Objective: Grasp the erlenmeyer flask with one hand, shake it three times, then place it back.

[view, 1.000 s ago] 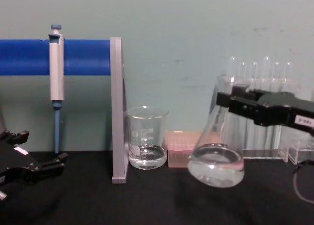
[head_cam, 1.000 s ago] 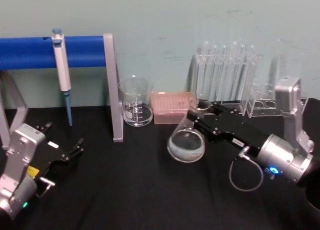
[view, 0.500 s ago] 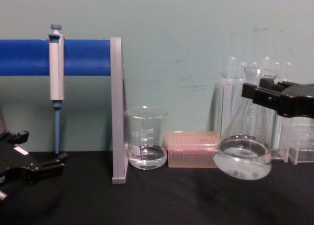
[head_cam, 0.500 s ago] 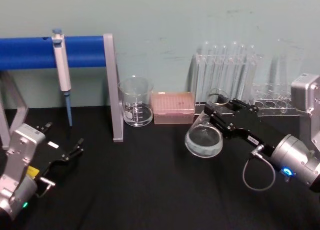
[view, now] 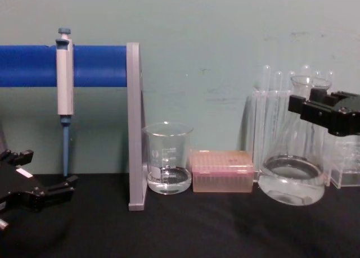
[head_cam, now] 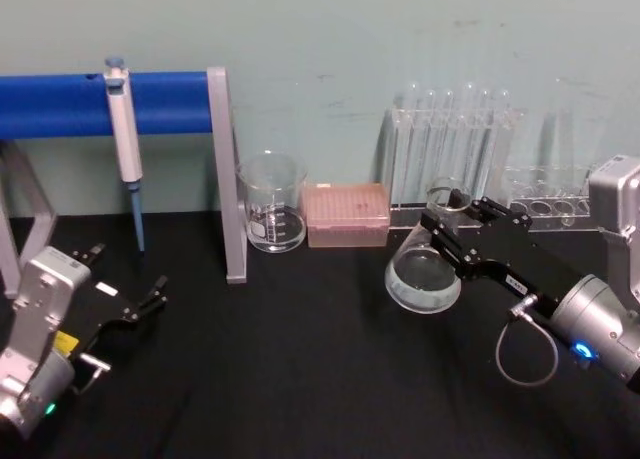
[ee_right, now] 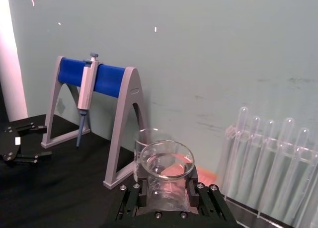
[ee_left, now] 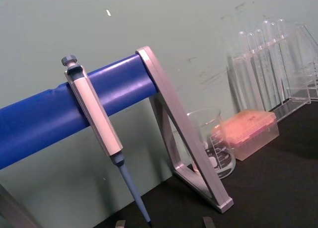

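One erlenmeyer flask (head_cam: 424,277) shows right of centre in the head view, tilted, its neck clamped in the right end effector (head_cam: 452,217). The chest view gives its liquid side-on; the right wrist view looks into its rim. The surface (head_cam: 300,379) is black and the wall (head_cam: 330,39) pale green. One beaker (head_cam: 271,204), one pipette (head_cam: 123,129) and one pink box (head_cam: 346,214) stand behind. The left end effector (head_cam: 128,271) is at lower left, fingers apart.

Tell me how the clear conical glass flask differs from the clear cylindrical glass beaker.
Shape: the clear glass conical flask flares from a narrow neck to a wide base; the clear cylindrical glass beaker is straight-walled with a wide mouth. Pose: the flask is tilted, clamped at its neck by the right gripper; the beaker stands upright, untouched, on the black table. Both hold a little clear liquid.
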`<action>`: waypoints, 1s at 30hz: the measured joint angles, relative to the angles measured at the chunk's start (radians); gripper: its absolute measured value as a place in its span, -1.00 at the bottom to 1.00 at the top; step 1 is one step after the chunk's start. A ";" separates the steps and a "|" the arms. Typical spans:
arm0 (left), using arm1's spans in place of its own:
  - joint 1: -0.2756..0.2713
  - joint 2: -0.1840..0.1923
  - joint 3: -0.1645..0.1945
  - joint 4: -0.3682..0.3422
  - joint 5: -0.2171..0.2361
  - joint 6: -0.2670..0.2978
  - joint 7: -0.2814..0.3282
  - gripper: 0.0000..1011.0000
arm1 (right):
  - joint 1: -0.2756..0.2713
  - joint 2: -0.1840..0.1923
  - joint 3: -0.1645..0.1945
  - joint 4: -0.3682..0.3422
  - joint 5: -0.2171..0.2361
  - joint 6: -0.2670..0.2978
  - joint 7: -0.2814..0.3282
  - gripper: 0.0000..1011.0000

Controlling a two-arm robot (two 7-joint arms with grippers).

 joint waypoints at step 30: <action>0.000 0.000 0.000 0.000 0.000 0.000 0.000 0.98 | -0.001 -0.047 0.007 -0.001 -0.054 -0.001 0.041 -0.10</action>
